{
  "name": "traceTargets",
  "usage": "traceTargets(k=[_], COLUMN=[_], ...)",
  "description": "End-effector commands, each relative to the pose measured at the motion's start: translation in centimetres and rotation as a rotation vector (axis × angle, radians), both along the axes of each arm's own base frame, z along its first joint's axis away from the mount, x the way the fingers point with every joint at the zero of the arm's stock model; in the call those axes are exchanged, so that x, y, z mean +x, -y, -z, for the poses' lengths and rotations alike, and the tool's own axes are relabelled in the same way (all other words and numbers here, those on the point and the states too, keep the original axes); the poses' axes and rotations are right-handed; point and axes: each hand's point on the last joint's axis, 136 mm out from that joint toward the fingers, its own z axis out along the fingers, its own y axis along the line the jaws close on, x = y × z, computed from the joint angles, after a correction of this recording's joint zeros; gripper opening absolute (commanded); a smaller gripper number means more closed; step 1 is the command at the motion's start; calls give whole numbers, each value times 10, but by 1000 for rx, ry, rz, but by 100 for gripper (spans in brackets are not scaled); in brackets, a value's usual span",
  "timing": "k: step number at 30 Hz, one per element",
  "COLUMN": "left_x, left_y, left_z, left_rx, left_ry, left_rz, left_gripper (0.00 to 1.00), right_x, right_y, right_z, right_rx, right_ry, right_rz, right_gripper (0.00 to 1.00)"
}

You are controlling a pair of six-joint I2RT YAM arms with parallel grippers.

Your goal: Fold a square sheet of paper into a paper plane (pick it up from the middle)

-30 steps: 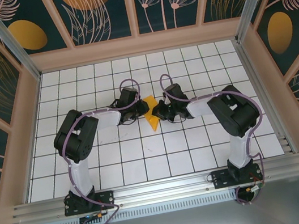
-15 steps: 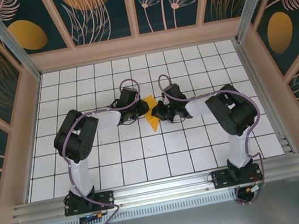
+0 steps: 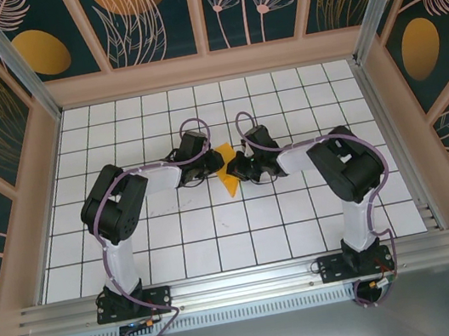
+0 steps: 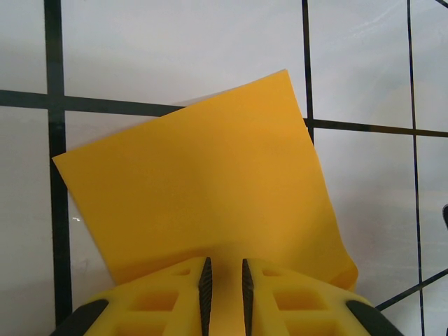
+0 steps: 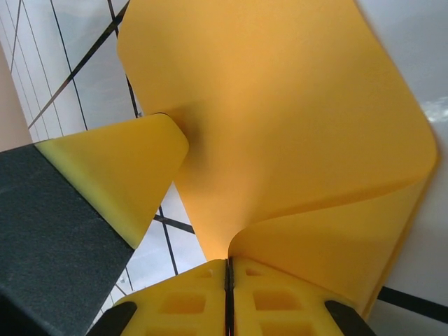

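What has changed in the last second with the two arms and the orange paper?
The right arm has edged a little to the left, toward the paper. Nothing was taken hold of or let go: its fingers stay pinched shut on the paper. The left arm and the paper kept their places.

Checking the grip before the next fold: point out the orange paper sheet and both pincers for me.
the square sheet of paper [image 4: 203, 175], left wrist view, middle of its flat face.
left pincer [image 4: 226, 269], left wrist view, gap between its fingertips.
right pincer [image 5: 229, 269], right wrist view, seam between its closed fingertips.
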Motion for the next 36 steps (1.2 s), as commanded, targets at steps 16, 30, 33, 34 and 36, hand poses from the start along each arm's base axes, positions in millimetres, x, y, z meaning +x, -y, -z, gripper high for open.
traceTargets(k=[16,30,33,34,36], left_x=[-11,-11,-11,-10,-10], left_y=[-2,-1,-1,-1,-1], left_z=[19,19,18,18,17], left_rx=[32,31,30,29,28], left_ry=[-60,-63,-62,-60,-60], left_rz=[32,35,35,35,35], left_gripper=[22,22,22,22,22], right_x=[-2,-5,-6,-6,-7], right_y=[-4,-6,-6,-6,-6], right_z=[7,8,11,12,13], right_rx=[-15,-12,-14,-15,-16], right_ry=[0,3,-3,-4,-8], right_rz=[-44,-75,-79,-81,-83], right_gripper=[10,10,10,11,12])
